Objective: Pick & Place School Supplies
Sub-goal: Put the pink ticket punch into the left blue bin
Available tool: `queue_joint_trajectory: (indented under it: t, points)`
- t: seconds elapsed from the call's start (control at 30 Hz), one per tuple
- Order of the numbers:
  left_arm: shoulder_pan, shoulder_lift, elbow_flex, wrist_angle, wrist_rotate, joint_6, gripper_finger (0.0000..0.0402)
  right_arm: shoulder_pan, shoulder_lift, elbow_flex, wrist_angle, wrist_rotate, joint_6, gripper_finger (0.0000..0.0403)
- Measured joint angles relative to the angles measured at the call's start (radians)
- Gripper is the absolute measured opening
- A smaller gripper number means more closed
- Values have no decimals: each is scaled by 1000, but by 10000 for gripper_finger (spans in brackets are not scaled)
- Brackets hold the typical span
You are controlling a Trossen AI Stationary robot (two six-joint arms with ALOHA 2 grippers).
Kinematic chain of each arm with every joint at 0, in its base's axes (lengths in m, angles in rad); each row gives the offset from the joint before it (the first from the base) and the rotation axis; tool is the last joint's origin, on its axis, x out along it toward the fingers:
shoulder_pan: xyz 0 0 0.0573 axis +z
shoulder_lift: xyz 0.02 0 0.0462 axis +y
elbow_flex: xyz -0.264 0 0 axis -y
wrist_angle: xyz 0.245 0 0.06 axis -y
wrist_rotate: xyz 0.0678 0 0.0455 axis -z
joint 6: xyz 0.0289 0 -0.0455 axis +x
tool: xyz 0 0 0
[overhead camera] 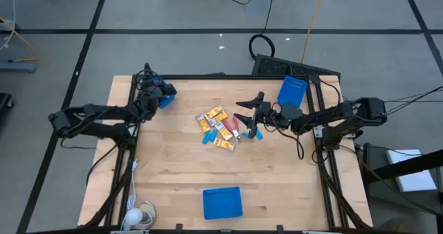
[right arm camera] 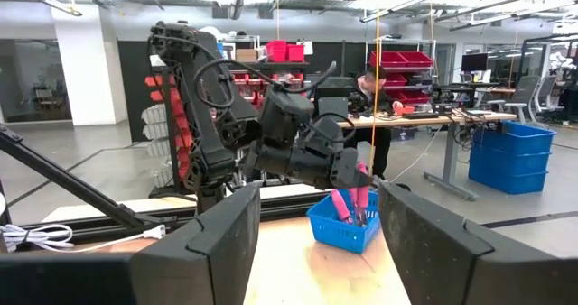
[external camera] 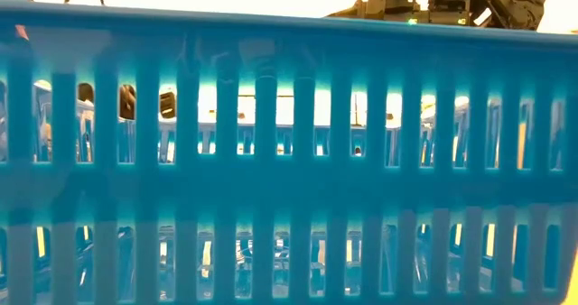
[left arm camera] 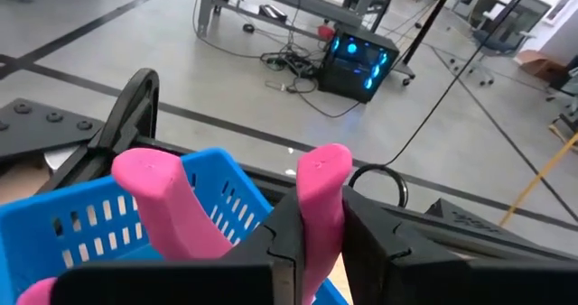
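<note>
**Ana:** On the wooden table point(overhead camera: 180, 172), take the pile of school supplies point(overhead camera: 220, 129) as the landmark. What stands around it, biggest first?

**Ben:** Three blue bins. One bin point(overhead camera: 222, 202) lies well apart from the pile toward the table's front edge, and its slotted wall fills the low view. A second bin point(overhead camera: 291, 90) sits beyond the pile at the right rear corner. The third bin point(overhead camera: 166, 95) is at the left rear, where the left gripper point(left arm camera: 237, 215) hangs over it.

**Ana:** What is that gripper doing?

**Ben:** It pinches pink-handled pliers point(left arm camera: 172, 201), the handles sticking up above the bin's rim. The right wrist view shows the same pair, pliers pointing down into the bin.

**Ana:** And the right gripper point(overhead camera: 250, 111)?

**Ben:** Spread wide, just beside the pile on its right. Near its fingers lie a second pair of pliers point(overhead camera: 238, 128) and a light-blue piece point(overhead camera: 256, 133). The yellow-orange packs point(overhead camera: 216, 114) lie across the pile's middle, with another light-blue piece point(overhead camera: 206, 138) at its left edge.

**Ana:** What could go wrong?

**Ben:** I'd judge the pliers may catch on the rim or tip out if let go while high or tilted. On the other side, the items lie crowded and touching, so closing fingers could push neighbours away or grab two at once.

**Ana:** Any writing to read?

**Ben:** None. The packs show print, but it is too small to make out.
</note>
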Motion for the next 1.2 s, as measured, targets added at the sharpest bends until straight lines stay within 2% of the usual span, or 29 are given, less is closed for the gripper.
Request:
queue_joint_trajectory:
  t: [0.3,0.53,0.7,1.2]
  points:
    - [0,19,0,29,-2,68,141,0,0,0,0,0,0,216]
    - [0,18,0,37,-2,90,183,0,0,0,0,0,0,215]
    - [0,-19,0,41,-2,146,193,0,0,0,-2,0,0,216]
    - [-28,-190,0,37,-2,295,179,0,0,0,-8,0,0,216]
